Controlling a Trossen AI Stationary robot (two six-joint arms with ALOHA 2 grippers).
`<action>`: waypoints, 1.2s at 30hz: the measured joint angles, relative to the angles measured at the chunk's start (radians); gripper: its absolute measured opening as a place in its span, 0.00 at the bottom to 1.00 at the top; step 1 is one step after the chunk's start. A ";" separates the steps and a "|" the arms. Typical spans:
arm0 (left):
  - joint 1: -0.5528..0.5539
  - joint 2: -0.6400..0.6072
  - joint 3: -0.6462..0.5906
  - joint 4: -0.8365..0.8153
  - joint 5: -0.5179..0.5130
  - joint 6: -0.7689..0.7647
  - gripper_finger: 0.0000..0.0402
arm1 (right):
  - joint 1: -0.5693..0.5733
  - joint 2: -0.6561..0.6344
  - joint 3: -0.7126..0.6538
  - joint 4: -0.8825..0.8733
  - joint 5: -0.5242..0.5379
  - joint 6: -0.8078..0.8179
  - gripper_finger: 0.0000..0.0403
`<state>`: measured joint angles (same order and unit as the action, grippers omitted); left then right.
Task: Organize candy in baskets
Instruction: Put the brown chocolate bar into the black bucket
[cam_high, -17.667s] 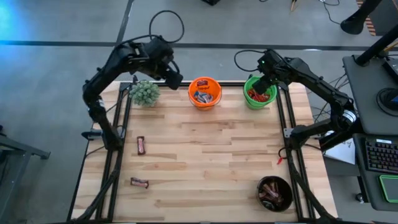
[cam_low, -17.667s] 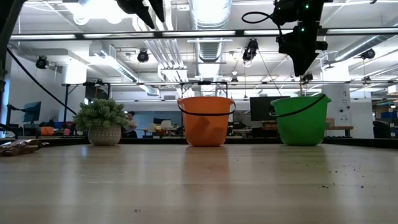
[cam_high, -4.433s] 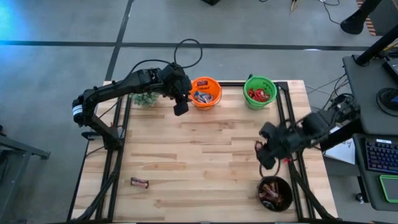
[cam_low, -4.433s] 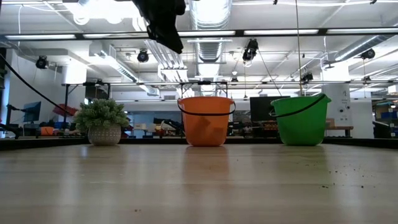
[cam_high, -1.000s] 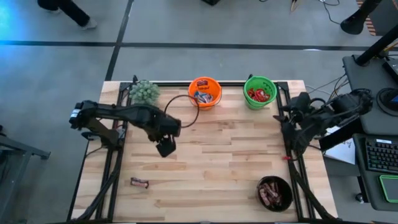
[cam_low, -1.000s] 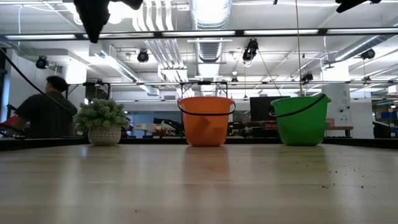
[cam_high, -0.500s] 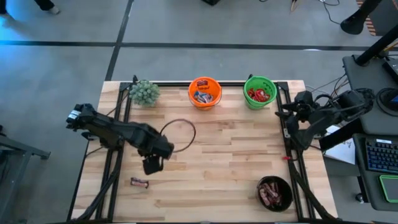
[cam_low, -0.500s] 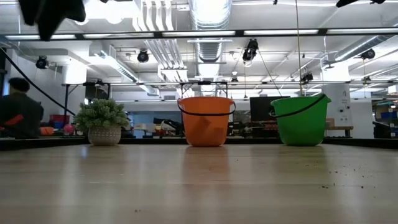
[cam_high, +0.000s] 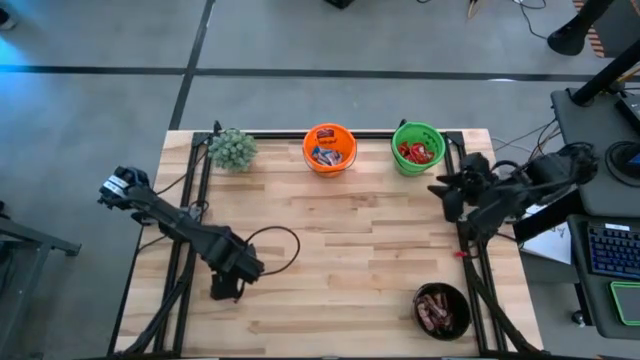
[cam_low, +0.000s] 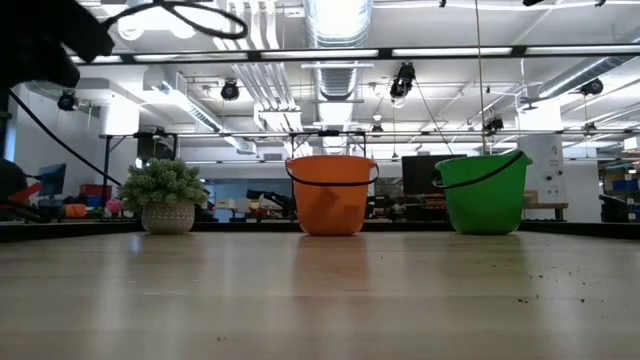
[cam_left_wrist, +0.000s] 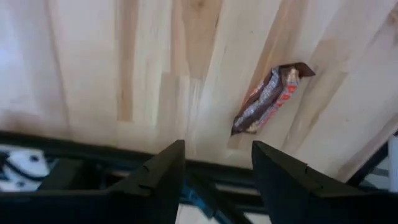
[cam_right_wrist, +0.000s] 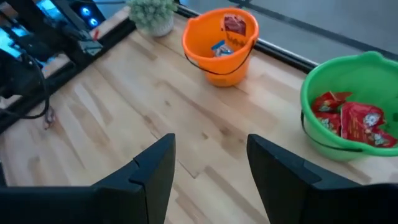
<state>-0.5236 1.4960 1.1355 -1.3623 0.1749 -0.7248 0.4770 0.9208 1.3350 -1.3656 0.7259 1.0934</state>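
Left gripper (cam_left_wrist: 214, 171) sits low over the table's near-left corner, fingers parted with nothing between them, a dark brown candy bar (cam_left_wrist: 268, 99) lying just ahead. Right gripper (cam_right_wrist: 208, 162) hangs wide and empty near the green pail (cam_high: 418, 147) full of red candies (cam_high: 417, 152). The orange pail (cam_high: 329, 147) has a few candies, the black bowl (cam_high: 442, 311) brown ones.

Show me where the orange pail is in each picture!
High view: orange pail at the table's far edge, middle.
Low view: centre.
Left wrist view: not in it.
Right wrist view: upper middle.
Shared landmark: the green pail right beside it.
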 joint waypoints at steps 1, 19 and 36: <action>-0.002 0.000 -0.020 0.025 0.001 -0.004 0.41 | 0.000 0.011 0.000 0.004 -0.002 0.007 0.48; -0.028 0.003 -0.129 0.206 0.127 -0.074 0.52 | 0.000 0.128 0.012 0.019 -0.064 0.020 0.48; -0.146 0.053 -0.144 0.328 0.060 0.028 0.53 | 0.000 0.128 0.014 0.021 -0.073 0.126 0.48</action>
<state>-0.6700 1.5487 0.9916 -1.0340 0.2352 -0.6972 0.4774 1.0492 1.3487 -1.3445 0.6525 1.2192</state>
